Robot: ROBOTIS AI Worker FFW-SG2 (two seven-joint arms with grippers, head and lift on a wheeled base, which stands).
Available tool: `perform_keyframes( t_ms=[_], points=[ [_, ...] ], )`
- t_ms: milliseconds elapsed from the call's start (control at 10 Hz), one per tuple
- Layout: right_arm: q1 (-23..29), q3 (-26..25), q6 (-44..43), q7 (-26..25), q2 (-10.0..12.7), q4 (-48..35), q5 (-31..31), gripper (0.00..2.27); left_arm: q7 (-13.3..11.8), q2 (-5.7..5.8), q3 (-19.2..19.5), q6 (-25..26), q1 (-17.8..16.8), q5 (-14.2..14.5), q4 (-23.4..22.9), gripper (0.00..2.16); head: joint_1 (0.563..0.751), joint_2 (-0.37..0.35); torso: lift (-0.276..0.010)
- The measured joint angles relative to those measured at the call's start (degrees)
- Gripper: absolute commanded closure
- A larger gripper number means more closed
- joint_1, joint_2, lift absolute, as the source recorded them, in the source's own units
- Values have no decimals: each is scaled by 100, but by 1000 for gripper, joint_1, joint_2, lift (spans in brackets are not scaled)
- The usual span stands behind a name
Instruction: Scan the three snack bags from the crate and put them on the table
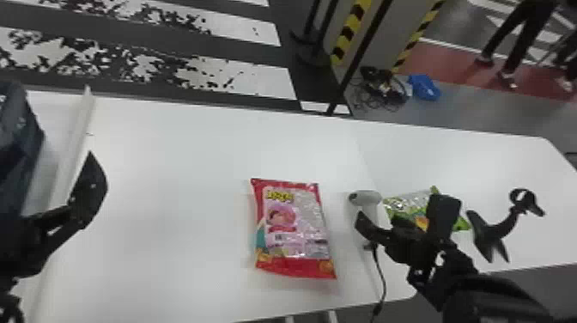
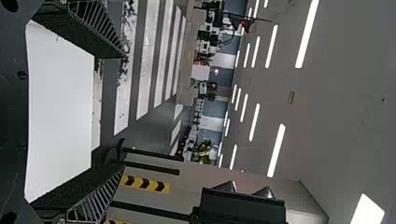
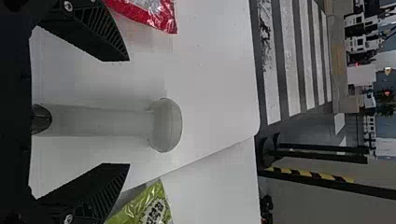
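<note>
Found the red snack bag lying flat on the white worktop, at six o'clock from the middle of the head view, print side up. At three o'clock from it, saw the pale grey scanner, just beside the bag, and followed its black cord off towards six o'clock. Beyond the scanner, again at three o'clock, made out the green snack bag, partly hidden behind the right arm. Past that, between three and four o'clock, noticed a black stand-like thing on the worktop.

Found the right gripper near the scanner, spread wide. In the right wrist view, saw the scanner's handle in the space between the fingers, apart from both. Found the left gripper at nine o'clock in the head view, well apart from both bags, likewise spread, with nothing between its fingers. Near it, made out a long white strip and, at the edge towards nine o'clock, a dark bluish thing, too unclear to name. Farther off at one o'clock, saw cables and a blue thing on the floor.
</note>
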Motion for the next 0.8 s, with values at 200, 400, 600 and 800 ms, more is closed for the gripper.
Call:
perform_keyframes(
  t_ms=[200,400,600,800],
  points=[
    [-364,111,-94,126,-158,613,20,350,1,0,33,13,50,-13,-28,29,695,-350,-94],
    [-655,213,-35,277,-269,1052,76,1811,0,0,73,20,79,-14,-43,29,695,-350,-94],
    [-809,240,363,441,-340,1198,97,2240,0,0,77,31,81,-20,-46,29,695,-350,-94],
    [-809,233,406,526,-358,1197,65,2240,0,0,77,31,78,-22,-64,29,695,-350,-94]
  ],
)
